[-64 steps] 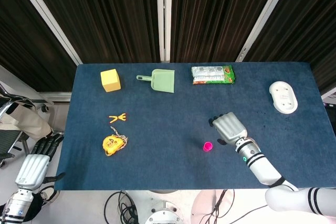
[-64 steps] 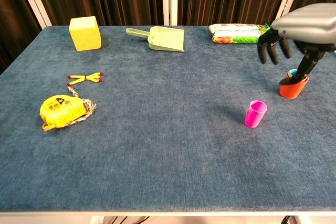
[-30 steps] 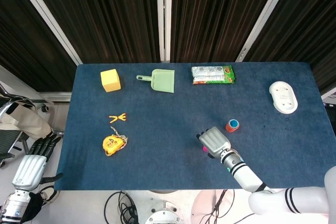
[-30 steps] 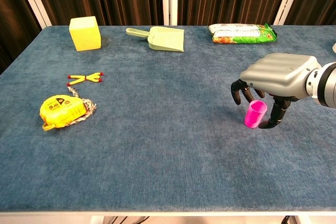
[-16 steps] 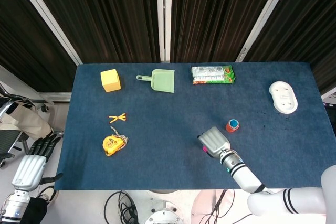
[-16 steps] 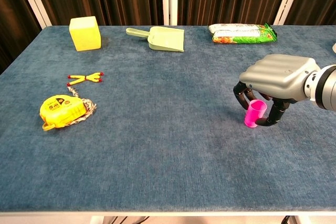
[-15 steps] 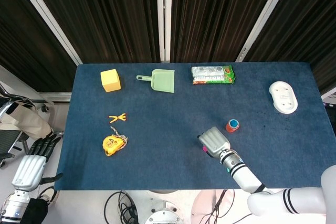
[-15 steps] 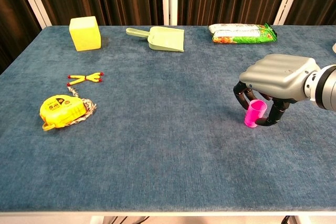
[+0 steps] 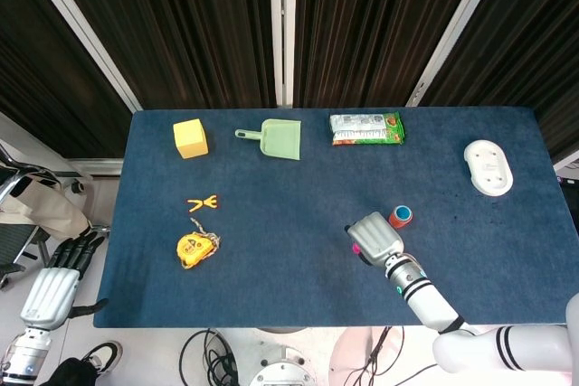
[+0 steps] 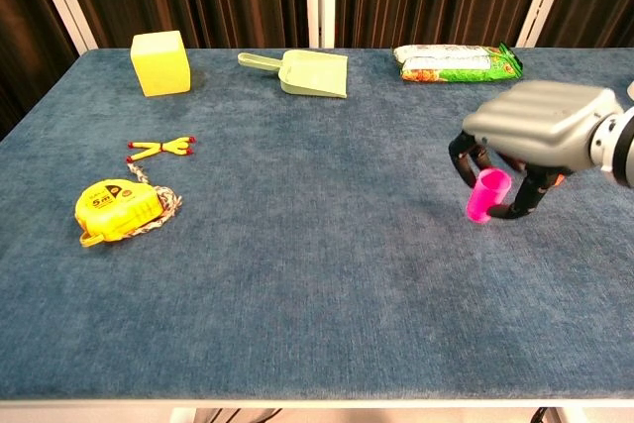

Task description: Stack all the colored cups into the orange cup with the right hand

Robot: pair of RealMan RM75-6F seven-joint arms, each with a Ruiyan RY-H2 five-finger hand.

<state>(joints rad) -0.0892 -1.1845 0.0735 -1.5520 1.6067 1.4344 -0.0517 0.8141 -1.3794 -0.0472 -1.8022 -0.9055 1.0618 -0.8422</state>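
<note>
Above the blue table (image 10: 297, 274), right hand (image 10: 540, 126) gripping tilted pink cup (image 10: 487, 195)

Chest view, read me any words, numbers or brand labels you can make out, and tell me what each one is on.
"5m": black label on the yellow tape measure.
Snack packet: has printing, too small and blurred to read.
Yellow block, green dustpan, pink cup: no text visible.
</note>
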